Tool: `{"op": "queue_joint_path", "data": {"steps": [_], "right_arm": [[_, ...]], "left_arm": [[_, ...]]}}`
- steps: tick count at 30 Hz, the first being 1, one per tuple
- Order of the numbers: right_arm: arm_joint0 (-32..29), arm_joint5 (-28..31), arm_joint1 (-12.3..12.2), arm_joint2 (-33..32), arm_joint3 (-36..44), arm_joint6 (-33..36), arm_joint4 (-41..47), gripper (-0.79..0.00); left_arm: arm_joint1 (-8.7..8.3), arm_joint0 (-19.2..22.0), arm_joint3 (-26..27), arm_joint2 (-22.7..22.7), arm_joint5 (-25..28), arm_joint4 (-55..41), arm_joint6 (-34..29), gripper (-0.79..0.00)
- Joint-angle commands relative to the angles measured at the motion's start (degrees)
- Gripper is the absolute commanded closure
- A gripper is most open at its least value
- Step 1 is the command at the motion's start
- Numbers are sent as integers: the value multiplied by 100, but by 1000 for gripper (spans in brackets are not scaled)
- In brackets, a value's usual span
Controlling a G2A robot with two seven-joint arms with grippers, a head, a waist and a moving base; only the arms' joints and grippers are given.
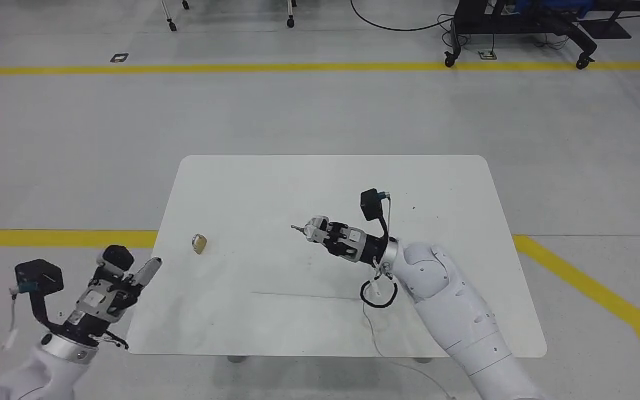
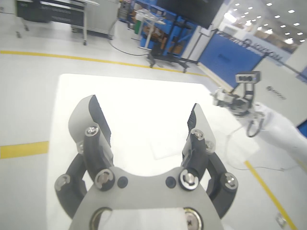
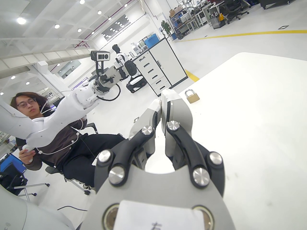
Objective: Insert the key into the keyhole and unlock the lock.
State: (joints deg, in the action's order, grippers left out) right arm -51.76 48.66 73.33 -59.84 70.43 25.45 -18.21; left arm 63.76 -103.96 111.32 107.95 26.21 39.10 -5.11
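A small brass padlock [image 1: 200, 242] lies on the left part of the white table [image 1: 430, 190], with its shackle closed as seen in the right wrist view [image 3: 192, 96]. My right gripper [image 1: 312, 229] hovers over the table's middle, to the right of the padlock and well apart from it. It is shut on a small key [image 1: 296, 229] whose tip points toward the padlock. In the right wrist view the fingers [image 3: 168, 106] are pressed together. My left gripper [image 1: 148, 270] hangs at the table's front left edge, open and holding nothing, its pads [image 2: 100, 113] spread wide.
The table [image 2: 134, 84] carries only the padlock. Grey floor with yellow lines [image 1: 300, 68] surrounds it. A wheeled stand [image 1: 520, 25] and cables sit far behind, clear of the arms. A thin cable [image 1: 378, 290] loops at the right wrist.
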Motion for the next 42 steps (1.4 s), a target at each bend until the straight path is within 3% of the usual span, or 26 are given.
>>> {"op": "queue_joint_path", "data": {"steps": [1,4,7,9,15,18,20,21,23,30,36,42], "right_arm": [[0,0,0,0,0,-1,0,0],[0,0,0,0,0,-1,0,0],[0,0,0,0,0,-1,0,0],[0,0,0,0,0,-1,0,0],[0,0,0,0,0,-1,0,0],[0,0,0,0,0,-1,0,0],[0,0,0,0,0,-1,0,0],[0,0,0,0,0,-1,0,0],[0,0,0,0,0,-1,0,0],[0,0,0,0,0,-1,0,0],[0,0,0,0,0,-1,0,0],[0,0,0,0,0,-1,0,0]], "left_arm": [[21,104,-122,-213,-637,636,59,-711],[35,475,-361,-624,-1424,1566,-189,-785],[46,969,-652,-1003,-2346,2623,-561,-785],[82,1206,-771,-1297,-2673,2754,-702,-785],[116,1792,-1129,-1693,-2789,2658,-1794,-785],[139,2147,-1495,-1871,-2910,2732,-1969,-785],[157,2335,-1713,-1964,-3003,2759,-1997,-640],[168,2416,-1801,-2009,-3042,2740,-2017,-613],[183,2572,-1971,-2108,-3041,2745,-2099,-619],[248,3291,-2707,-2521,-3017,2899,-2316,-459],[299,3565,-2996,-2733,-3027,2898,-2358,-523],[336,3713,-3194,-2857,-3014,2888,-2341,-493]]}}
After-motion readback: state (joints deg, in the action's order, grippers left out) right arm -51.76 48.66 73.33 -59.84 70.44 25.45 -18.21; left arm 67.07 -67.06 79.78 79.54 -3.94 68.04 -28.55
